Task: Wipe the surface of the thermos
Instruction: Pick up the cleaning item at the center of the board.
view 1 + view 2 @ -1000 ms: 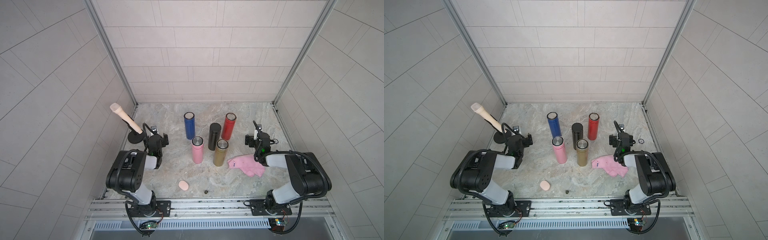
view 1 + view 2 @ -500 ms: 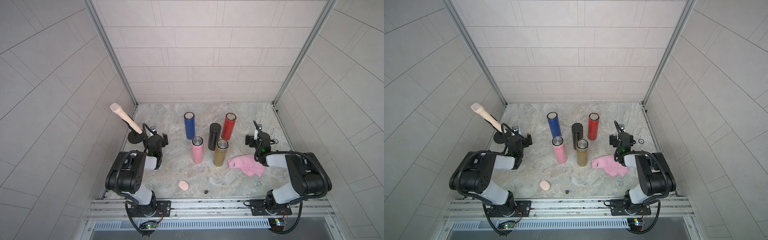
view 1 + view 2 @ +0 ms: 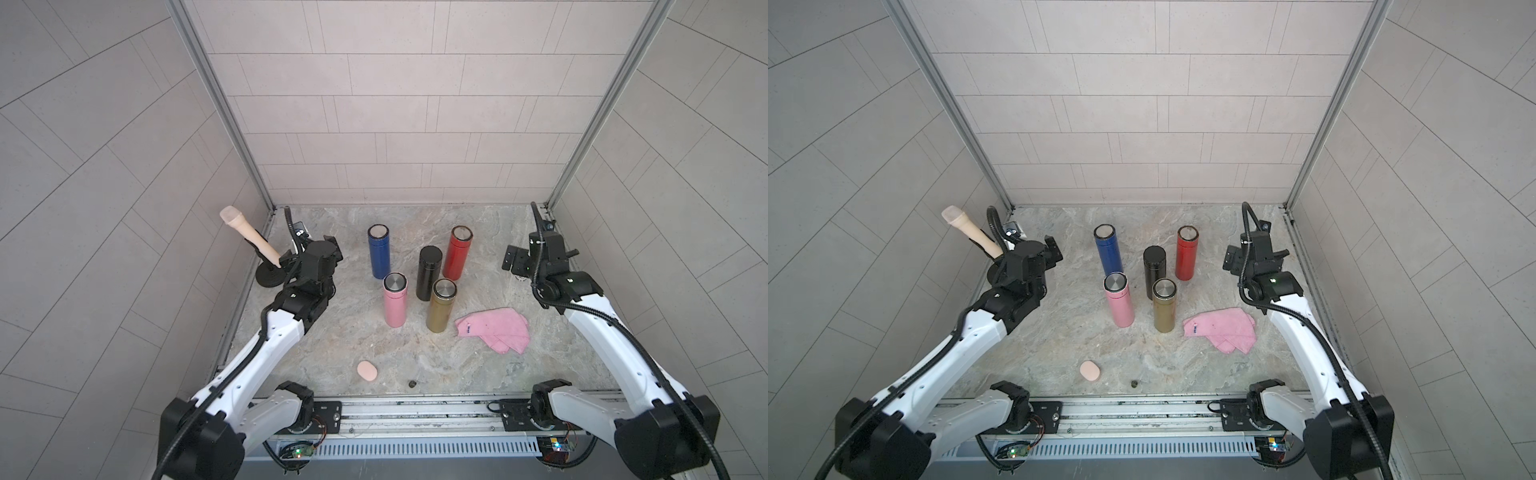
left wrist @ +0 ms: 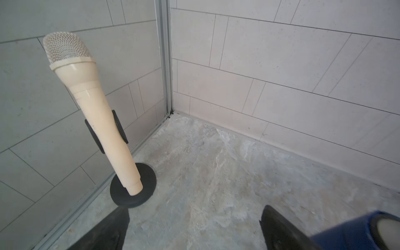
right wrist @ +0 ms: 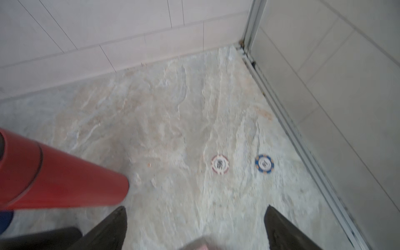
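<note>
Several thermoses stand upright mid-table: blue [image 3: 378,253], red [image 3: 457,254], black [image 3: 428,274], pink [image 3: 394,301] and gold [image 3: 440,307]. A pink cloth [image 3: 494,330] lies crumpled to the right of the gold one. My left gripper [image 3: 309,251] hovers left of the blue thermos [image 4: 346,229], open and empty [image 4: 194,208]. My right gripper [image 3: 540,251] hovers right of the red thermos [image 5: 65,179], open and empty [image 5: 195,207], with an edge of the cloth [image 5: 201,244] under it. Both appear the same in both top views.
A cream microphone [image 3: 249,239] leans on a black round stand [image 3: 270,277] at the far left wall. A small pink pad [image 3: 367,371] and a dark speck [image 3: 411,384] lie near the front edge. Two poker chips [image 5: 220,164] [image 5: 264,163] lie by the right wall.
Both arms have lifted out of their folded pose, and the grippers now sit higher above the table. Both stay open. The thermoses and cloth have not moved.
</note>
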Available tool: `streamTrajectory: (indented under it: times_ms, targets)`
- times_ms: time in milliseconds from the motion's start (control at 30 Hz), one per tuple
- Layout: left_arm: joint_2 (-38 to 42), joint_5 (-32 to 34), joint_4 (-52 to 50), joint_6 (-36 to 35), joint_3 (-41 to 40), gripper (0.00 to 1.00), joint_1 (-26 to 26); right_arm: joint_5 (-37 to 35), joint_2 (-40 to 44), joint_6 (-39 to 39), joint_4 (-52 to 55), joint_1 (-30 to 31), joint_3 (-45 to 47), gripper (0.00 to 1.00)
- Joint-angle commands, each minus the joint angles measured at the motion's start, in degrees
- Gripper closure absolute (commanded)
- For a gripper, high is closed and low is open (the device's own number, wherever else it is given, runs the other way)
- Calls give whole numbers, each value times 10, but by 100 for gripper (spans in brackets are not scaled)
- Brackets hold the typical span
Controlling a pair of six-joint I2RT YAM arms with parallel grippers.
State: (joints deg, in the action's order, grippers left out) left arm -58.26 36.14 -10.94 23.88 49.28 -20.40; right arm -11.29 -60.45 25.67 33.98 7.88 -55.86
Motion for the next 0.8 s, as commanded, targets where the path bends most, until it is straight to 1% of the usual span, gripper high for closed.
streamTrajectory:
  times_ms: [0, 67, 133, 200, 300, 367, 400, 433, 500, 567, 700, 767]
  targets:
    - [39, -66, -239, 108, 15, 4, 0, 43, 42, 64, 169, 7, 15, 0]
    - [58, -118, -258, 125, 6, 5, -3, 54, 54, 79, 196, 17, 24, 0]
    - [71, -150, -264, 135, -7, 4, -7, 58, 51, 94, 215, 29, 30, 0]
    - [84, -166, -267, 137, -19, 2, -13, 53, 42, 107, 223, 38, 42, 0]
    - [106, -181, -251, 123, -35, 3, -15, 79, 33, 115, 199, 40, 78, 0]
    - [123, -185, -223, 112, -50, 8, -15, 83, 28, 119, 178, 47, 102, 0]
    - [133, -196, -200, 102, -61, 13, -15, 91, 23, 123, 168, 49, 114, 0]
    - [144, -200, -184, 100, -70, 15, -16, 101, 19, 122, 159, 49, 123, 0]
    - [167, -208, -148, 114, -92, 10, -16, 110, 6, 121, 139, 58, 136, 0]
    - [170, -218, -153, 131, -94, 0, -15, 116, -8, 119, 120, 65, 142, 0]
    - [142, -255, -172, 125, -75, 0, -15, 123, -47, 113, 88, 72, 152, 0]
    - [141, -259, -171, 123, -76, 0, -15, 128, -68, 108, 74, 73, 155, 0]
